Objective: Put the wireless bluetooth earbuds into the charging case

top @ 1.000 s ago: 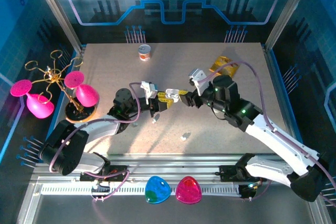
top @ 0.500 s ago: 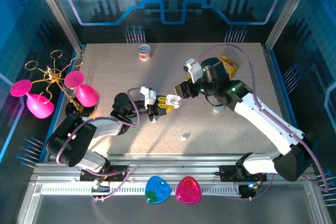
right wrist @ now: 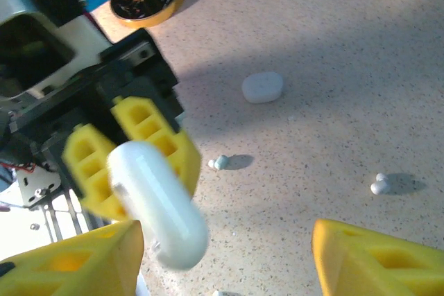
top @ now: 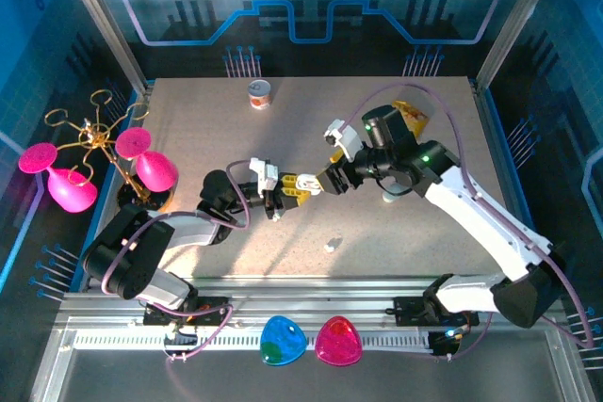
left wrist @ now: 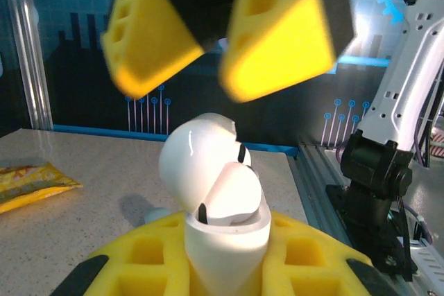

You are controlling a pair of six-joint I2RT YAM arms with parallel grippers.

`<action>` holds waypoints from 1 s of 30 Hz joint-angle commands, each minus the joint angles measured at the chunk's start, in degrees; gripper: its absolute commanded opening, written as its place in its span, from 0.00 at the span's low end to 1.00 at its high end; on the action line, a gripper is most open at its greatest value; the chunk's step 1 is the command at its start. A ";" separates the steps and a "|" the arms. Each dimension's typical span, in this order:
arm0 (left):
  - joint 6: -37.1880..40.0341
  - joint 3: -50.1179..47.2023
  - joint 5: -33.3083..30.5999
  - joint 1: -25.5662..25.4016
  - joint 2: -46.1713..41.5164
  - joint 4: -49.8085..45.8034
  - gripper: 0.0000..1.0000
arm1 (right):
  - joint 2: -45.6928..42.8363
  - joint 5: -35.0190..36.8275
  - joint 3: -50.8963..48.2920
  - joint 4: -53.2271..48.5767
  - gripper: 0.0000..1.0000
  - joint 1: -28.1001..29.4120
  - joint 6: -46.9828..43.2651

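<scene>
Left wrist: left gripper (left wrist: 225,254) is clamped on the charging case (left wrist: 208,178). The case stands upright with its lid flipped back to the left and its mouth up. One earbud (left wrist: 232,195) looks seated in it; I can't tell about the second well. Right gripper (left wrist: 184,67) hangs just above the mouth, jaws well apart, nothing between them.

Right wrist: the case sits left of the gap between the right fingers, long axis slanting across the view. Loose earbuds (right wrist: 220,163) (right wrist: 378,184) lie on the table (right wrist: 333,46) beyond it, with a closed case (right wrist: 262,86) farther off.

Top: the grippers meet tip to tip mid-table. A loose earbud (top: 330,246) lies on the near side, just below the right gripper. The right arm is the free one and the nearer, so it likely stays at the case to shut the lid next.
</scene>
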 commanded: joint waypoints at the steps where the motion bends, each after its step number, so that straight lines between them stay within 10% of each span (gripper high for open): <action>1: -2.86 1.68 -0.72 0.58 -0.32 0.89 0.00 | -3.35 -2.79 -2.45 0.57 0.64 -0.35 -3.93; 12: -1.08 1.15 3.47 0.58 -0.98 1.95 0.00 | -0.12 -2.51 -1.27 7.19 0.54 -5.26 9.55; 30: -5.79 2.74 1.01 0.56 0.00 3.19 0.00 | -1.59 -2.25 -4.71 4.78 0.61 1.36 -4.10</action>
